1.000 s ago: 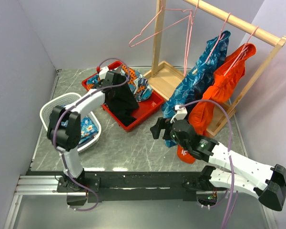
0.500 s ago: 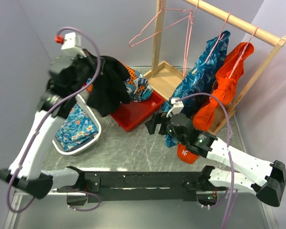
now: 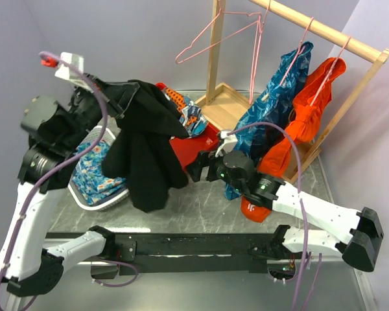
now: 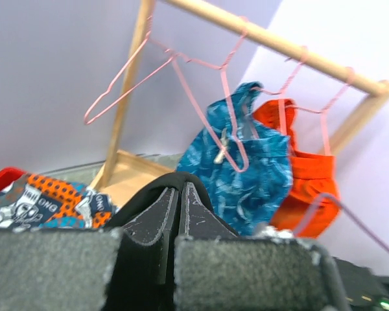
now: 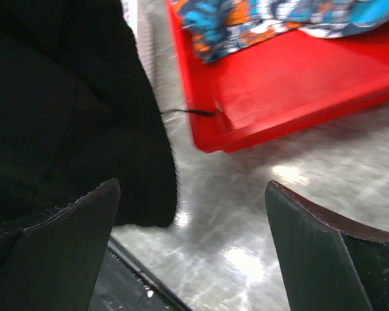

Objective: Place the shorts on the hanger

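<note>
While the left gripper [image 4: 176, 245] clamps the shorts [image 3: 146, 152], hanging long toward 6 o'clock, the hanger [image 3: 218, 37] lies at 2 o'clock and the right gripper [image 5: 191, 240], jaws apart, at 4.

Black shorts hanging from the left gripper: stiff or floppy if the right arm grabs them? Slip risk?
Likely very floppy: the shorts hang in a long limp drape from the left gripper, folding on themselves. Probably light, since one pinch carries them whole. The soft fabric may bunch or slide, so the open right gripper likely needs a deep bite.
</note>
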